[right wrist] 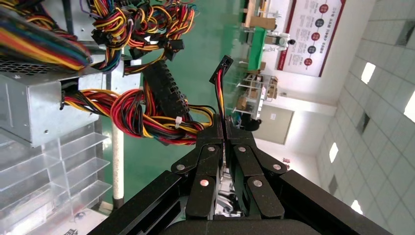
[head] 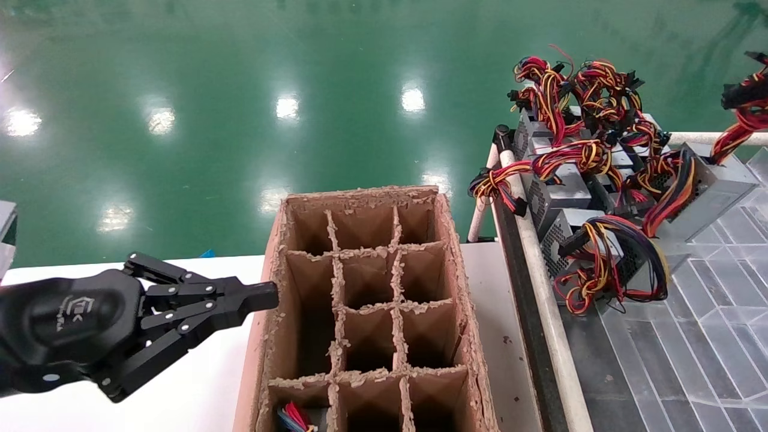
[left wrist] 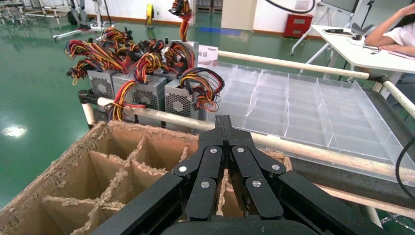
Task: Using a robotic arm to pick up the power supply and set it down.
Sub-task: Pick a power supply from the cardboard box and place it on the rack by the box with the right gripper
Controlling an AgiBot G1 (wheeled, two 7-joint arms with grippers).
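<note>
Clear tray (head: 708,336): grey vented power supply (head: 711,186), red-yellow wires; right hand (right wrist: 224,128) clenched on wires.

Left gripper (head: 264,296) is all matte black, with a rounded palm housing that has a small white logo printed on it. The jaws are built from flat linked bars pinned with shiny silver screws. Right gripper (right wrist: 224,128) has the same black linkage and silver screw heads.

You have the grey, vented power supply (head: 711,180) tilted near the clear tray's (head: 714,336) far edge, its red-and-yellow wires pinched in the right gripper (right wrist: 224,125).
</note>
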